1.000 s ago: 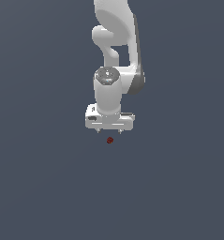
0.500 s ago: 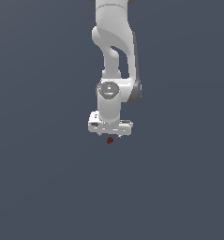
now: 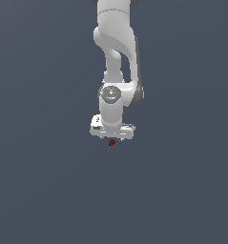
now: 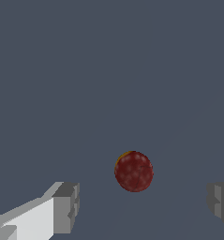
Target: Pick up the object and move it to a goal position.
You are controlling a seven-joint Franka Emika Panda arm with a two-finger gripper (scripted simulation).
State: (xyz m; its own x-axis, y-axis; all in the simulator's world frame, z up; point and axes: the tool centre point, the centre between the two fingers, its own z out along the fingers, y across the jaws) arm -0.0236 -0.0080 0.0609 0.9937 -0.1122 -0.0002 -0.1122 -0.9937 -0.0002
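Looking at the exterior view, you have the white arm (image 3: 116,62) reaching down from the top of the frame, its gripper (image 3: 111,139) pointed straight at the flat grey tabletop (image 3: 44,181). The object (image 3: 111,142), a small dark red, roundish lump with a speckled skin, sits right under the gripper's wide white body, partly tucked beneath its lower edge and roughly centred on it. From this camera you cannot tell whether the fingertips reach the tabletop. In the wrist view you get the clearer read: the gripper (image 4: 144,206) is spread wide, with one grey finger pad (image 4: 66,207) on one side of the picture and the other pad (image 4: 221,200) at the opposite edge. The object (image 4: 134,171) lies on the tabletop (image 4: 108,70) in line with the gap between them, a little nearer the first pad, with bare surface showing on both sides, so neither pad touches it. A thin orange sliver shows at its upper rim.
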